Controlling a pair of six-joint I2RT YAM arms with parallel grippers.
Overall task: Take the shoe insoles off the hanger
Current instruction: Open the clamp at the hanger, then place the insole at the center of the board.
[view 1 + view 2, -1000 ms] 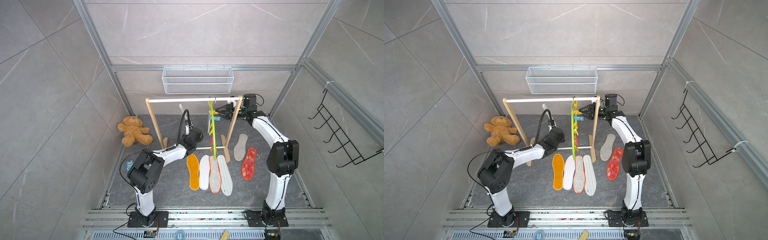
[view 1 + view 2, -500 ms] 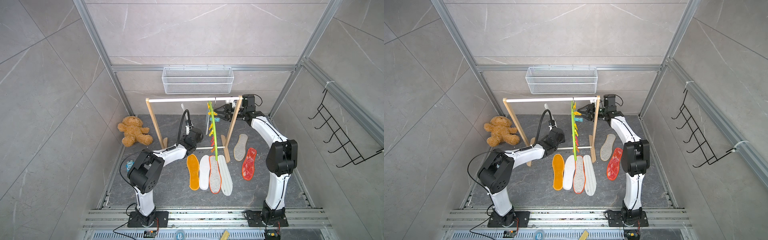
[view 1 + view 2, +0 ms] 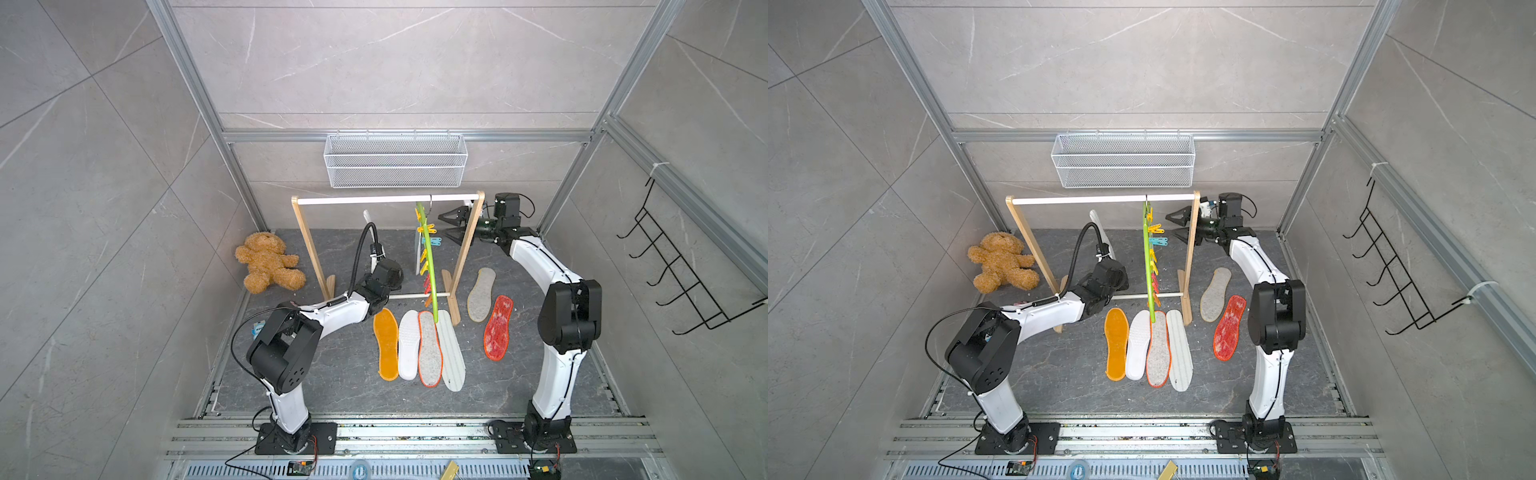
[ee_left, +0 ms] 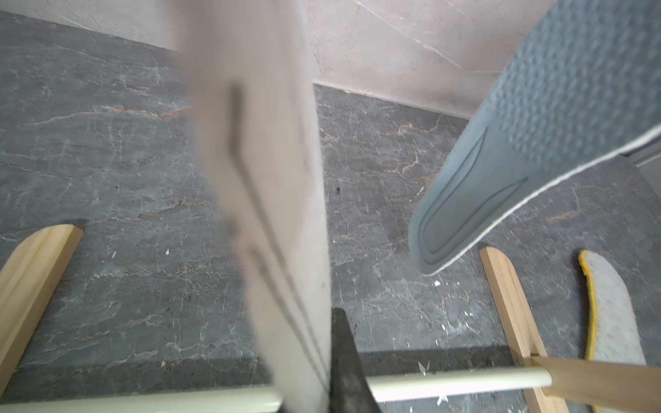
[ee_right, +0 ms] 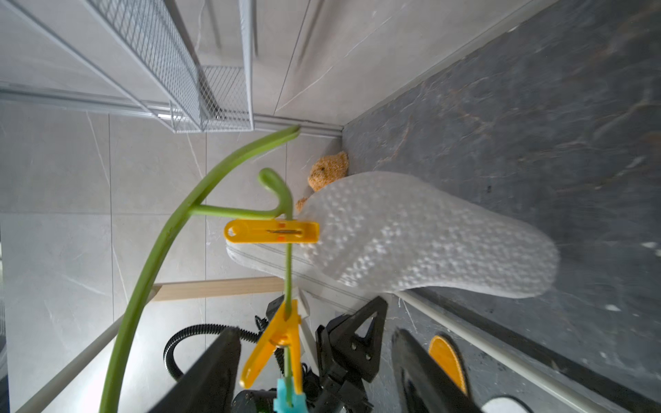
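The lime-green hanger (image 3: 430, 266) (image 3: 1148, 266) (image 5: 153, 250) hangs from the wooden rack's white rail. A blue-grey shoe insole (image 4: 536, 143) (image 5: 411, 236) is still clipped to it. My right gripper (image 3: 444, 226) (image 3: 1170, 225) (image 5: 314, 332) is open, its jaws on either side of a yellow clip (image 5: 275, 343) near the hook. My left gripper (image 3: 376, 255) (image 4: 327, 357) is shut on a pale striped insole (image 3: 368, 218) (image 4: 257, 178), held upright away from the hanger. On the floor lie the orange (image 3: 385, 345), white (image 3: 409, 345), orange-rimmed grey (image 3: 429, 349), striped (image 3: 451, 353), felt (image 3: 481, 295) and red mesh (image 3: 498, 328) insoles.
The wooden rack (image 3: 309, 249) stands across the back of the floor, with a low crossbar (image 4: 458, 384) between its feet. A white wire basket (image 3: 395, 160) hangs on the back wall. A teddy bear (image 3: 268, 268) sits at the back left. Black wire hooks (image 3: 681, 274) are on the right wall.
My right gripper's jaws have spread apart beside the hanger's top clips. The left arm and its insole have shifted back a little to the left.
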